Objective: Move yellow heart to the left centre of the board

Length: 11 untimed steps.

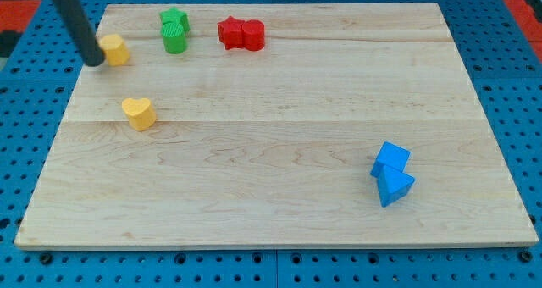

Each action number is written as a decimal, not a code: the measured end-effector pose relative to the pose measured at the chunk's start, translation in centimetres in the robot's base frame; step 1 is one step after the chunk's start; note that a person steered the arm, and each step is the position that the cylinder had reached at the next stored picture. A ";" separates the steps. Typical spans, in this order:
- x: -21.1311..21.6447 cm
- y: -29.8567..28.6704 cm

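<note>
The yellow heart (138, 113) lies on the wooden board (279, 152) at the view's left, a little above mid-height. My tip (95, 63) is at the view's upper left, touching or nearly touching the left side of a second yellow block (116, 49). The tip is up and to the left of the yellow heart, about a block's length away from it.
Two green blocks (174, 30) sit together at the view's top, with two red blocks (241, 34) side by side to their right. Two blue blocks (391, 174) sit together at the view's lower right. A blue pegboard surface (25, 152) surrounds the board.
</note>
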<state>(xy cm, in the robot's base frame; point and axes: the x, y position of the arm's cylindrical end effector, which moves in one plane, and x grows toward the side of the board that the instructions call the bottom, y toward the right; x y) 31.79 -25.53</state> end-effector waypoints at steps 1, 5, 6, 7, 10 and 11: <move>0.4 1.7; 12.4 11.3; 12.5 7.7; 8.5 4.5; 12.1 1.9; 9.9 0.4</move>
